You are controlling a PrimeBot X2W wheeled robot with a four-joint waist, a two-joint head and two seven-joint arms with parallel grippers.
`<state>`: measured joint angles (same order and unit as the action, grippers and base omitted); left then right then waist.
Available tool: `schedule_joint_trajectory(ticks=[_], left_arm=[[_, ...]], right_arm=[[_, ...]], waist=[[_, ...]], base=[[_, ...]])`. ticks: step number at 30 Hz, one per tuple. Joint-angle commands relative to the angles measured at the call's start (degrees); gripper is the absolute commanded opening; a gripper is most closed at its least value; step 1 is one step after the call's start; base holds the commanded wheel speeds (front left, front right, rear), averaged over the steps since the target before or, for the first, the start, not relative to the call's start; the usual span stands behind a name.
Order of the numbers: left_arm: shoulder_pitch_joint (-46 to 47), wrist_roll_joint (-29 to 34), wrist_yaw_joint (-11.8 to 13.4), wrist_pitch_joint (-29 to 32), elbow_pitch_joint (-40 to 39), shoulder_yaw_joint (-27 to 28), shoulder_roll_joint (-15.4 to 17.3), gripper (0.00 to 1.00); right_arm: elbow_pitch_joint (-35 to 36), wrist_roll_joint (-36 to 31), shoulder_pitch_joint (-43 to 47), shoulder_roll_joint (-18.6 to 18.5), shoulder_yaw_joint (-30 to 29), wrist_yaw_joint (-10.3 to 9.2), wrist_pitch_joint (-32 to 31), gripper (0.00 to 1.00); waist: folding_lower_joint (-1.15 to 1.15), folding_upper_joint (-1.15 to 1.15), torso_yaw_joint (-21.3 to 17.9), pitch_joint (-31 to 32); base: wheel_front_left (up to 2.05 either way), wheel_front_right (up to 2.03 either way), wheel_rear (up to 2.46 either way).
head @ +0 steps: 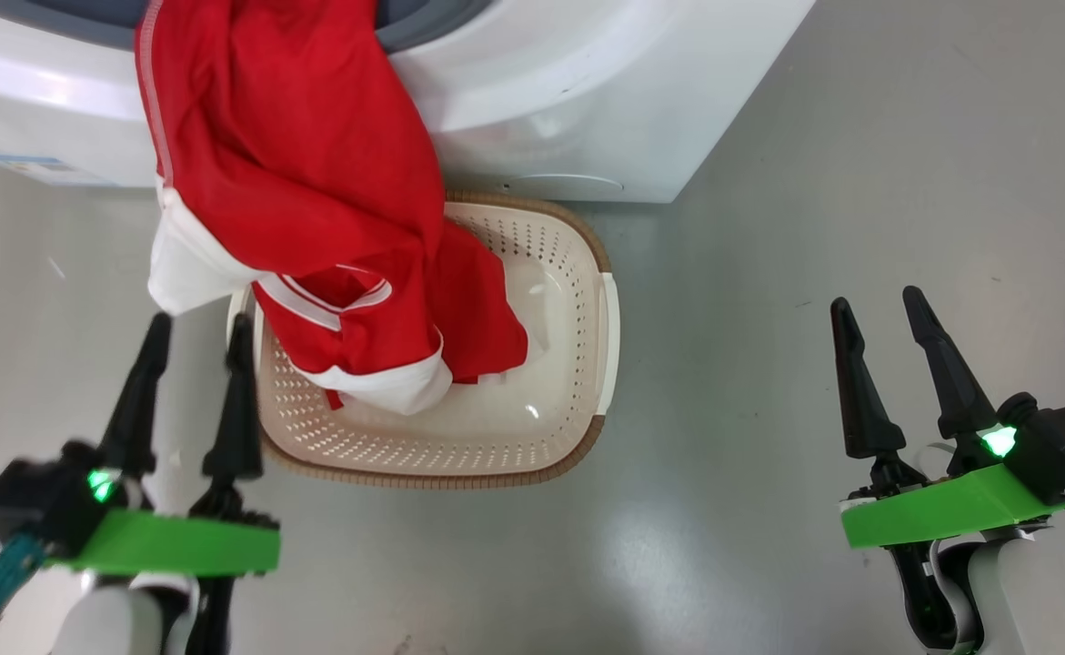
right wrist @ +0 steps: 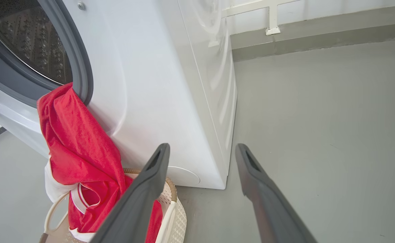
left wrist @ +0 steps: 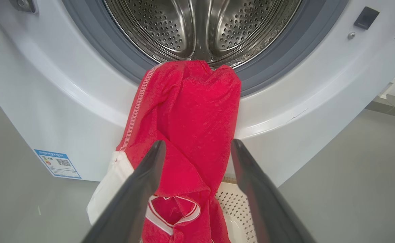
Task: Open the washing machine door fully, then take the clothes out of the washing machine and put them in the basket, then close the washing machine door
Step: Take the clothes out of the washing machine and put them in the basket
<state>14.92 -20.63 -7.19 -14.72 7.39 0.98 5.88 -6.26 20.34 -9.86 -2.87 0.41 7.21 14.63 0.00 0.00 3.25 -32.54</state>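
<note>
The clothes (head: pixel 296 182) hang from the washing machine (head: pixel 568 91) into the basket (head: pixel 559 264). The left gripper (head: pixel 201 320) and right gripper (head: pixel 876 297) gape, empty.

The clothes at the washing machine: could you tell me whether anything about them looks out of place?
Yes. The clothes hang halfway out: top end draped over the washing machine's grey ring, lower end in the basket, a white part hanging outside its rim.

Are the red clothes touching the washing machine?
Touching. The left wrist view shows the clothes draped over the grey ring of the washing machine and hanging down against its white front.
</note>
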Motion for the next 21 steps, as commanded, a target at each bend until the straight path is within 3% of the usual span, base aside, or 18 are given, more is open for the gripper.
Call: schedule_joint_trajectory(ticks=[1, 13, 21], left_arm=[[1.2, 0.5, -0.3, -0.3, -0.5, 1.2, 1.5, 1.00], [17.7, -1.2, -0.3, -0.3, 16.2, -4.1, 1.6, 1.00], [27.9, -1.6, -0.3, -0.3, 28.3, -3.8, 1.4, 1.00]], right_arm=[[1.4, -0.2, 0.5, 0.0, 1.3, 0.28, 0.4, 1.00], [1.5, 1.2, -2.2, 0.0, 2.8, 0.28, 0.4, 1.00], [1.8, 2.5, -3.0, 0.0, 3.6, 0.28, 0.4, 1.00]], waist=[[0.00, 0.00, 0.1, -0.3], [0.00, 0.00, -2.5, -4.0], [0.00, 0.00, -4.9, -5.8]], base=[[0.00, 0.00, 0.00], [0.00, 0.00, 0.00], [0.00, 0.00, 0.00]])
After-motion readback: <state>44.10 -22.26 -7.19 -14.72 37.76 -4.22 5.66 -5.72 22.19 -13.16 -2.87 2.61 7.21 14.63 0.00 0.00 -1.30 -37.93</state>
